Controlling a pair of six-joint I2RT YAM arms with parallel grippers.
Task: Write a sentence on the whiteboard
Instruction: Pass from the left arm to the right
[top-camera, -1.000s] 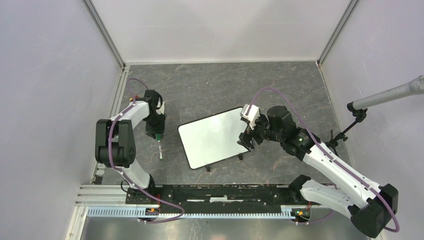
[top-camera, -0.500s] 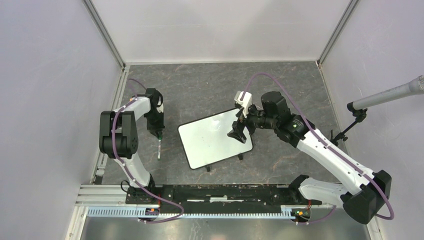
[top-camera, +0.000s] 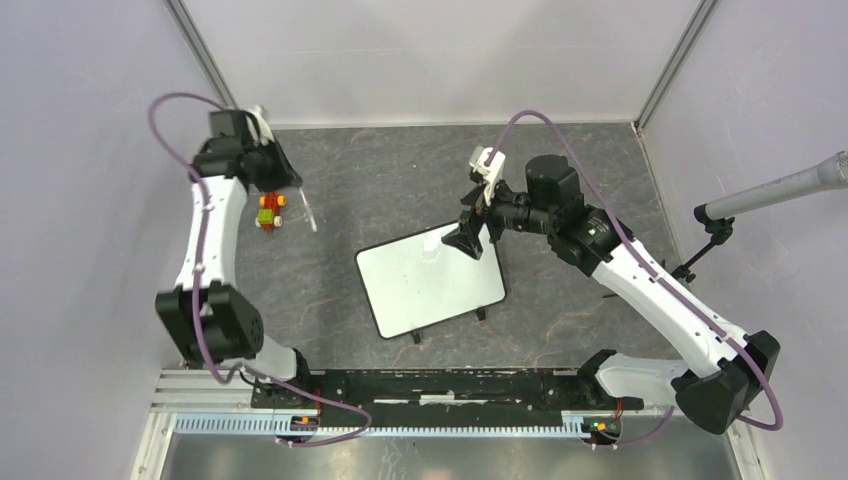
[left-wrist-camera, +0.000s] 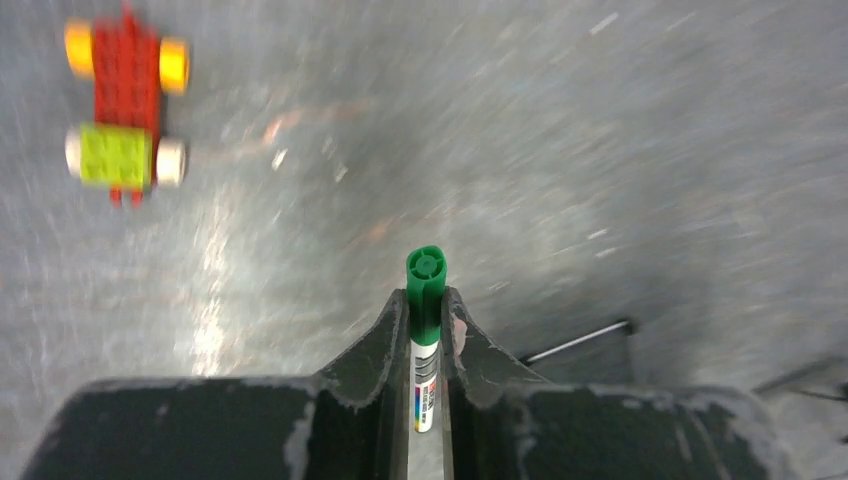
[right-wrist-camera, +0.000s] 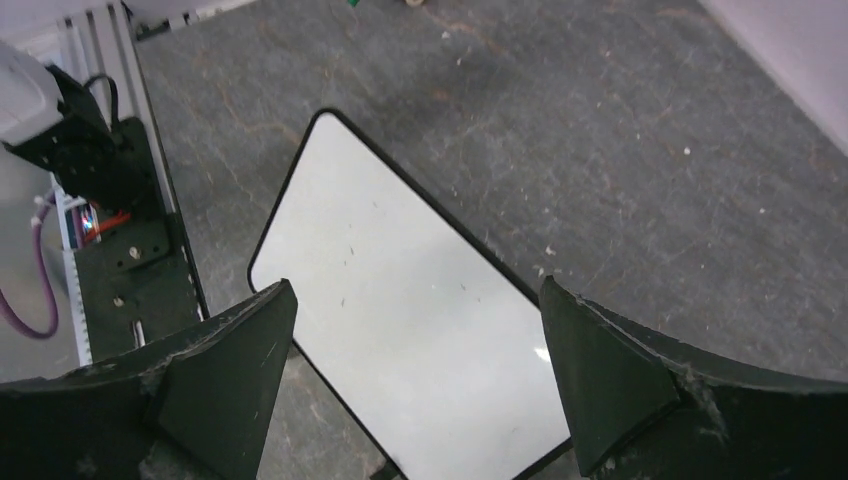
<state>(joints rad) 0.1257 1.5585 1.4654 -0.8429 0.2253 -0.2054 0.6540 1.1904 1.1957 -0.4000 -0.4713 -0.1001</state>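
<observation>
There are two grippers, one green marker, one brick toy and one whiteboard. The left gripper (left-wrist-camera: 425, 300) is pinching the green marker (left-wrist-camera: 425, 272) tight between its two dark, scratched fingers. The marker has a round green end and a white body with a small label. Near this gripper, a little brick toy (left-wrist-camera: 122, 105) of red and green blocks with yellow and white round bits sits on the grey, stone-looking table (top-camera: 400, 170). The whiteboard (top-camera: 430, 280) lies well apart from the left gripper, over toward the other arm. The right gripper (right-wrist-camera: 415, 290) hangs over the board's far edge, its two fingers spread wide apart and holding nothing. The board is flat, smooth and white, with a thin black frame and rounded corners.
</observation>
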